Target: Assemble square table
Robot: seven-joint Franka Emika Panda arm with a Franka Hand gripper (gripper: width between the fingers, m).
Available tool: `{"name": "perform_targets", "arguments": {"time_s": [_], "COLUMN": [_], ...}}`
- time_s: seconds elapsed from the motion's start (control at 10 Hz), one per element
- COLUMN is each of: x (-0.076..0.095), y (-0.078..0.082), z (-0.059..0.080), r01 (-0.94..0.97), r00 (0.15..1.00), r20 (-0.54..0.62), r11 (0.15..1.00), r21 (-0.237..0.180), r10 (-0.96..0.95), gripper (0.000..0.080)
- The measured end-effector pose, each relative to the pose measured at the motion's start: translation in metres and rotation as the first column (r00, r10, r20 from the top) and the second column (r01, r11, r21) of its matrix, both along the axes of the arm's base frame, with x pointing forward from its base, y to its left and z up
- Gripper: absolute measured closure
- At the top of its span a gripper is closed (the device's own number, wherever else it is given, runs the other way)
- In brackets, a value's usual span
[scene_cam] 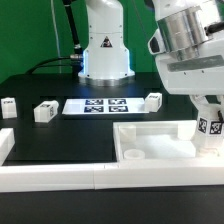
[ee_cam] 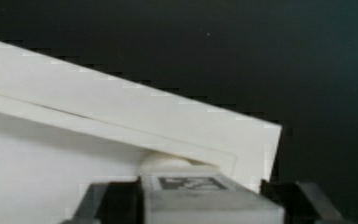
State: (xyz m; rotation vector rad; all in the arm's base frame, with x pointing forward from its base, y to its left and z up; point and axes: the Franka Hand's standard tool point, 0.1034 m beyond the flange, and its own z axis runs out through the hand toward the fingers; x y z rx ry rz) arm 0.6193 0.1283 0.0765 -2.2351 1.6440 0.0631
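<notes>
The square table top [scene_cam: 160, 138], white with a raised rim, lies at the front of the exterior view's right. My gripper [scene_cam: 208, 135] hangs over its right corner, shut on a short white tagged leg [scene_cam: 211, 124] that stands upright. In the wrist view the leg [ee_cam: 194, 190] sits between the two dark fingers [ee_cam: 115, 202], just above a round corner socket [ee_cam: 169, 157] inside the top's rim [ee_cam: 158, 105]. Whether the leg's lower end touches the socket is hidden. Three more legs lie loose on the black table: two on the left [scene_cam: 8, 107] [scene_cam: 45, 112], one near the middle [scene_cam: 153, 100].
The marker board [scene_cam: 97, 104] lies flat between the loose legs. A long white border wall [scene_cam: 50, 172] runs along the front edge, with the table top pushed against it. The arm's white base [scene_cam: 103, 50] stands at the back.
</notes>
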Motion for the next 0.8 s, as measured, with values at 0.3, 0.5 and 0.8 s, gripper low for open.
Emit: {"name": "perform_targets", "arguments": {"time_s": [0.3,0.5,0.8], "x": [-0.0012,0.0015,0.0060], "y": [-0.0003,0.0020,-0.0001], "z": [-0.0004,0.0034,0.0046], "r01": [-0.073,-0.311,-0.553], "r00": [0.997,0.949,0.819], "r20": [0.006,0.025,0.083], "r11": [0.997,0.948,0.820], "r21": [-0.010,-0.069,-0.146], "r10": [0.073,0.313,0.567], "gripper": [0.0490,0.0275,0.0155]}}
